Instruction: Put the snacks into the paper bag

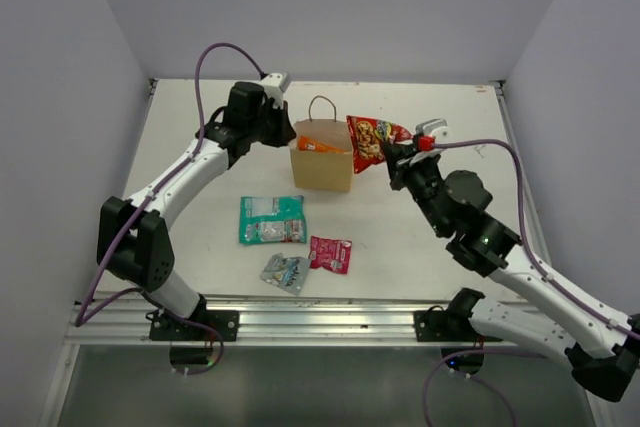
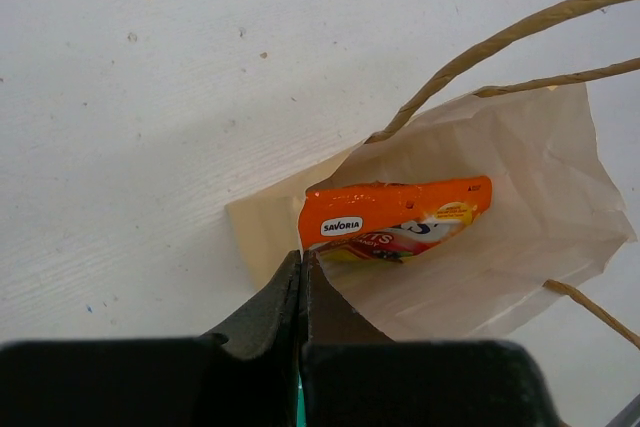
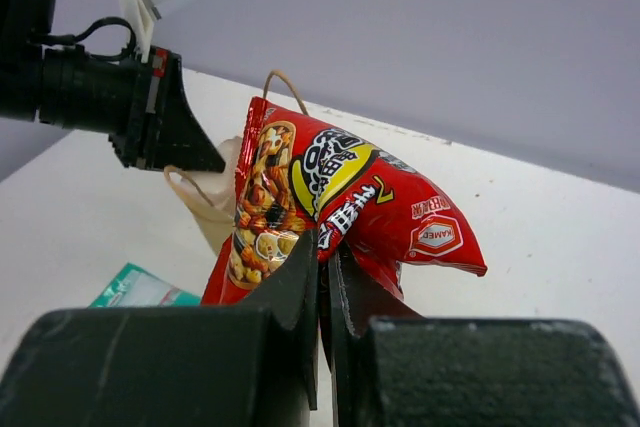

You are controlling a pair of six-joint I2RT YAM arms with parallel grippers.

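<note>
Right gripper [image 3: 325,257]: fingers pressed together on the lower edge of the red-yellow packet [image 3: 340,197], which hangs in the air off the table.
Red-yellow packet: held just to the right of the bag [image 1: 322,172], at about the height of its mouth, tilted, with its printed face towards the wrist camera; it is not inside the bag.
Left gripper [image 2: 300,269]: fingers closed, pinching the bag's left rim.
Bag: upright near the middle of the table [image 1: 210,247], mouth open, between the two grippers.
Handles [image 2: 500,37]: one loop stands up at the far rim; part of the other shows at the near rim.
Orange packet [image 2: 395,217]: inside the bag, lying on its edge across the interior, the word SAVORIA visible on it.
Teal packet [image 1: 272,219]: flat on the table in front of the bag, apart from it.
Pink packet [image 1: 331,254]: flat on the table, nearer the arm bases, to the right of the teal one.
Silver packet [image 1: 285,270]: flat just beside the pink packet, on its left and closest to the near edge.
</note>
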